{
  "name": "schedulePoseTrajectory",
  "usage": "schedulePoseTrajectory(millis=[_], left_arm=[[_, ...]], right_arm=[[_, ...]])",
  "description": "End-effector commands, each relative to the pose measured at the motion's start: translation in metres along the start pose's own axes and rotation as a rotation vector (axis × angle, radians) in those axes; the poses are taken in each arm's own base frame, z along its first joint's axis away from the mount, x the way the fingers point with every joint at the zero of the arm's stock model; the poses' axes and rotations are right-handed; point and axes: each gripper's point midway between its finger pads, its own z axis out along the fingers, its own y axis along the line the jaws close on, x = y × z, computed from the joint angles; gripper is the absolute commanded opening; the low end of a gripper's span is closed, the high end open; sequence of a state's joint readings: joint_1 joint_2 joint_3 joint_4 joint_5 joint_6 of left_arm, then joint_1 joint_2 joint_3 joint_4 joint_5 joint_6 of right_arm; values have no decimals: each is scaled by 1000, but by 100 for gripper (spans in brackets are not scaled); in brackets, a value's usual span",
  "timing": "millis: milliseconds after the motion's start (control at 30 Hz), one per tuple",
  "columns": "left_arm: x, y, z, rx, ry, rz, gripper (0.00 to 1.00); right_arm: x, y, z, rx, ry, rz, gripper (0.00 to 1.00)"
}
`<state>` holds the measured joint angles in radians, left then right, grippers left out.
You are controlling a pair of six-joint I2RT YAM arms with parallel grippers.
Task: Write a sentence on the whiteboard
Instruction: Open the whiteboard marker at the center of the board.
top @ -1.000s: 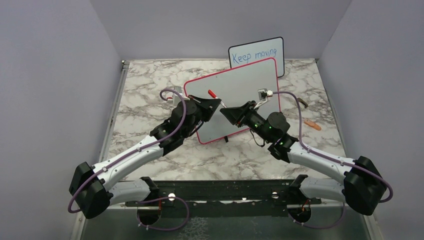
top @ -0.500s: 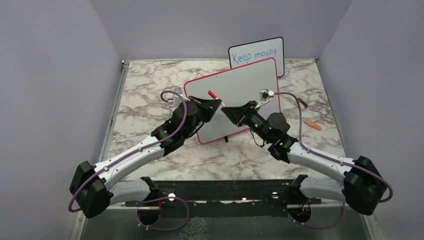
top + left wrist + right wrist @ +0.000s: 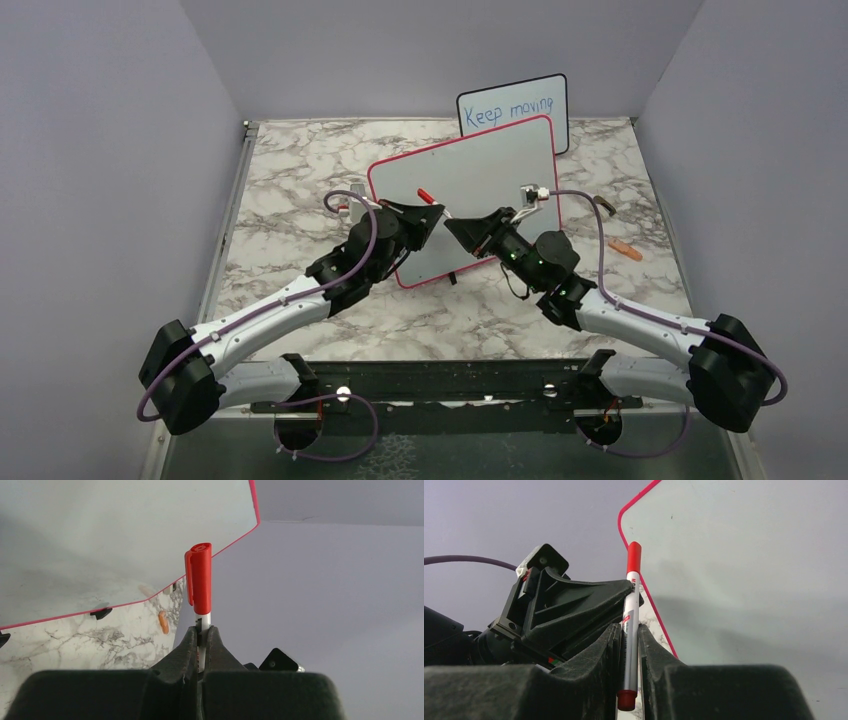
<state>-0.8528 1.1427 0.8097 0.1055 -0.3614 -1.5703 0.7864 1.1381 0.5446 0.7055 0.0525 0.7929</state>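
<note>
Nearest the arm bases, the two white-and-black arms reached in toward each other, and their grippers met well above the grey-veined, marble-patterned table (image 3: 290,190). The left gripper (image 3: 201,630) had its black jaws clamped on the white barrel of a red-capped marker pen (image 3: 632,587), just below the cap. The right gripper (image 3: 629,630) had its jaws closing around the same barrel lower down, close to the red plug at the tail, so the one pen was still held by the left gripper only. The cap, clip and all, was on the pen, and neither pair of jaws touched it. Just beyond the pen stood the large white whiteboard with the red-pink frame and rounded corners (image 3: 480,170), raised on small black feet near the middle of the table. Its face was bare, with no word of the sentence on it. Off to the right a small orange object (image 3: 624,249) lay on the marble, too small to identify. Behind the large board, against the back wall, leaned a smaller black-framed board (image 3: 512,108) with blue handwriting, its lower part hidden. The step in hand looked like readying the pen, passing it between the grippers. Writing had not begun. The next move would call for the right gripper to close on the barrel and the left to let go.
</note>
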Motion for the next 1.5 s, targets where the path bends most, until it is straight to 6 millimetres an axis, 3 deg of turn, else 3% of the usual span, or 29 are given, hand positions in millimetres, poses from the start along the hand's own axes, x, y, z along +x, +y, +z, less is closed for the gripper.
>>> schedulePoseTrajectory(millis=[0,133,300,600,700,833,1133,1300,1467], left_arm=[[2,9,-3,-21,-7,-24,0],[1,8,-3,-19,-9,-24,0],[1,8,-3,-17,-11,-26,0],[1,8,-2,-19,-16,-23,0],[0,10,-2,-26,-21,6,0],[-6,18,-5,-65,-41,98,11],[-34,29,-30,-129,-103,437,50],[-50,24,-49,-104,-120,689,74],[-60,12,-68,-27,-104,1004,88]], right_arm=[[-28,20,-2,-55,-109,12,24],[-26,21,0,-61,-101,12,30],[-25,21,0,-61,-98,12,29],[-19,16,0,-40,-65,0,4],[-15,13,-1,-19,-36,-15,1],[-9,4,-5,37,7,-31,1],[1,1,-23,99,169,-149,1],[6,0,-36,147,278,-195,1],[11,5,-46,151,360,-210,3]])
